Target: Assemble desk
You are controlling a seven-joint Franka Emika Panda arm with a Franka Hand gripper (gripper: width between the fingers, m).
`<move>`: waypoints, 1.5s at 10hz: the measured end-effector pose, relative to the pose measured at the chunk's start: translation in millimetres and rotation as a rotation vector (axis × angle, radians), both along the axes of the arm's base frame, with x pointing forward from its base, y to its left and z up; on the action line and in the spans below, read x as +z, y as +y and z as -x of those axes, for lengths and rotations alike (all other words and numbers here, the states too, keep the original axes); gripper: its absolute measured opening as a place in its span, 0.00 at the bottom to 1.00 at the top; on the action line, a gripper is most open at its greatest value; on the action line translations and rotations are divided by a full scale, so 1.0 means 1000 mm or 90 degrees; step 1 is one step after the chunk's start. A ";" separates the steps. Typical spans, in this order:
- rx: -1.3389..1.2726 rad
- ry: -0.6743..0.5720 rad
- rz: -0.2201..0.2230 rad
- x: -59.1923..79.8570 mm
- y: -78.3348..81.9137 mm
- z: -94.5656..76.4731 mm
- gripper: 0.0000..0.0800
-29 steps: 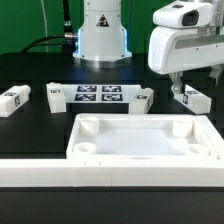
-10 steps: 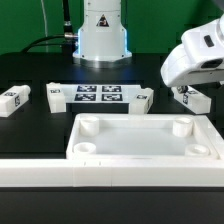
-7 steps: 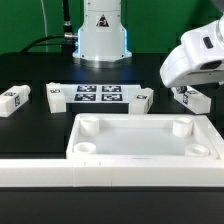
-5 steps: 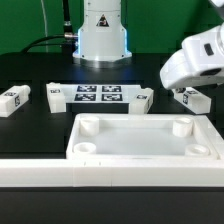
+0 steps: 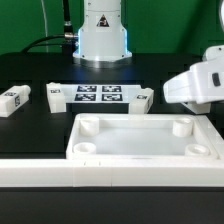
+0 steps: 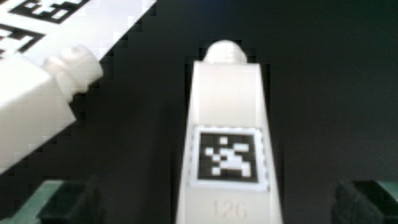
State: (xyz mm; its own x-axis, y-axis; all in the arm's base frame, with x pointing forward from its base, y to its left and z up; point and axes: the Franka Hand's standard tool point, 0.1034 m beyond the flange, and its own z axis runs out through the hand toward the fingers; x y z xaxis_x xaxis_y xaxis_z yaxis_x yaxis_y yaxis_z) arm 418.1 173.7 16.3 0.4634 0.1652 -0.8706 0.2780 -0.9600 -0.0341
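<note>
The white rimmed tabletop (image 5: 140,140) lies in the middle, its round corner sockets facing up. Three tagged white legs lie behind it, one at the far left (image 5: 14,100), one by the marker board's left end (image 5: 55,95) and one by its right end (image 5: 143,99). The arm's white hand (image 5: 198,85) hangs low at the exterior view's right and hides a fourth leg. In the wrist view that leg (image 6: 226,130) lies lengthwise between my open gripper (image 6: 214,200). The dark fingertips (image 6: 63,200) stand apart from it on either side. Another leg (image 6: 36,100) lies beside it.
The marker board (image 5: 98,95) lies flat behind the tabletop and shows in the wrist view (image 6: 63,18). A long white bar (image 5: 110,190) spans the foreground. The robot base (image 5: 103,35) stands at the back.
The hand has tilted and dropped down and toward the exterior view's right, and now covers the right-hand leg that showed below it before. The parts have not moved.
</note>
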 end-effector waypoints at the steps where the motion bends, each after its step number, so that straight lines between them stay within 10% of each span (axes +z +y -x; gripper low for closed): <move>1: 0.000 -0.002 0.000 -0.003 0.000 0.001 0.81; 7: 0.007 0.008 0.003 -0.011 0.003 0.011 0.81; 10: 0.006 0.008 0.003 -0.011 0.001 0.010 0.36; 15: 0.004 0.004 -0.009 0.000 -0.004 0.003 0.36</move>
State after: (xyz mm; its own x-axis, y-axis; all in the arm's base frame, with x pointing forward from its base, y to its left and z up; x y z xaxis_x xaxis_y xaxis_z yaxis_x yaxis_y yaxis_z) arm 415.1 170.1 15.9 0.4572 0.1805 -0.8708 0.2835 -0.9577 -0.0496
